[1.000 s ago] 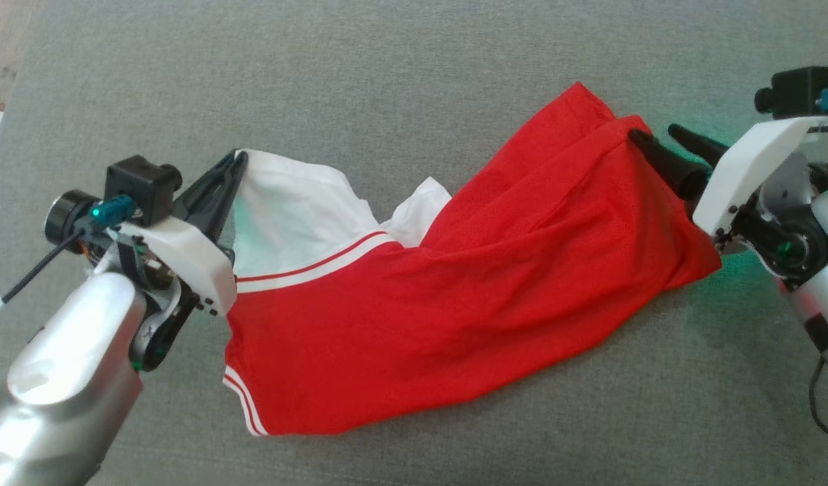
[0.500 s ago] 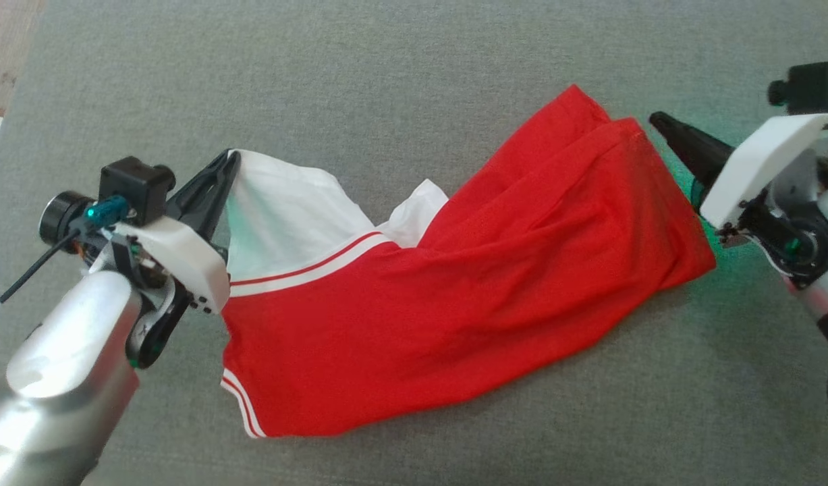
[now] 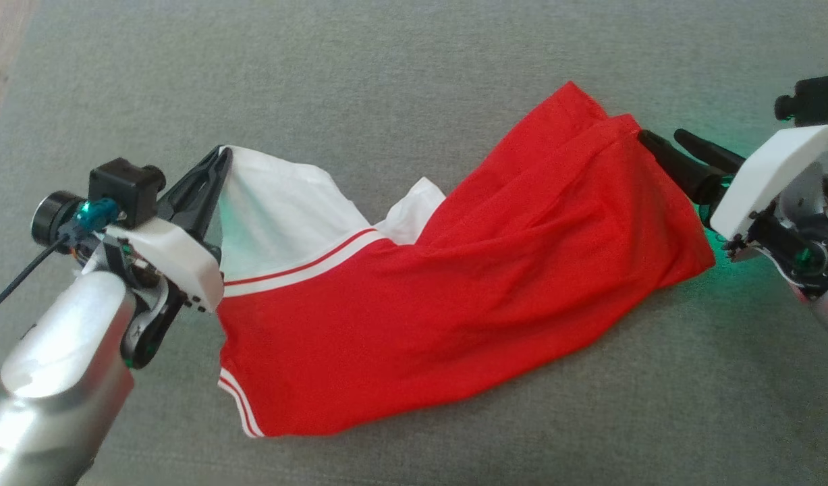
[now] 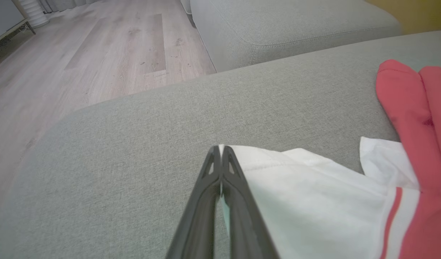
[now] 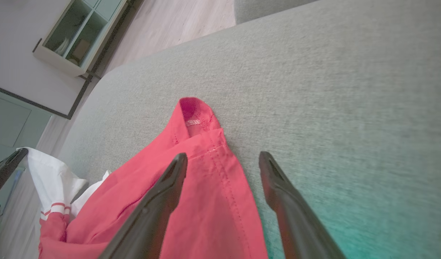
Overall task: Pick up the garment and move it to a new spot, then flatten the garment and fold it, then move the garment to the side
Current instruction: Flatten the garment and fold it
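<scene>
Grey sofa [image 3: 387, 67] under your garment [image 3: 414, 317]: left pincer [image 4: 219, 148] pressed together on its white corner; right pincer [image 5: 223, 155] spread astride the red hem, whose pale stitching you can't read.

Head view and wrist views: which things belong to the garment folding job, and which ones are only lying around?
Job:
garment, red and white
left gripper, shut on its white corner
right gripper, open at its red hem
grey sofa seat under it

Around:
wooden floor
glass-fronted cabinet
second sofa section
</scene>
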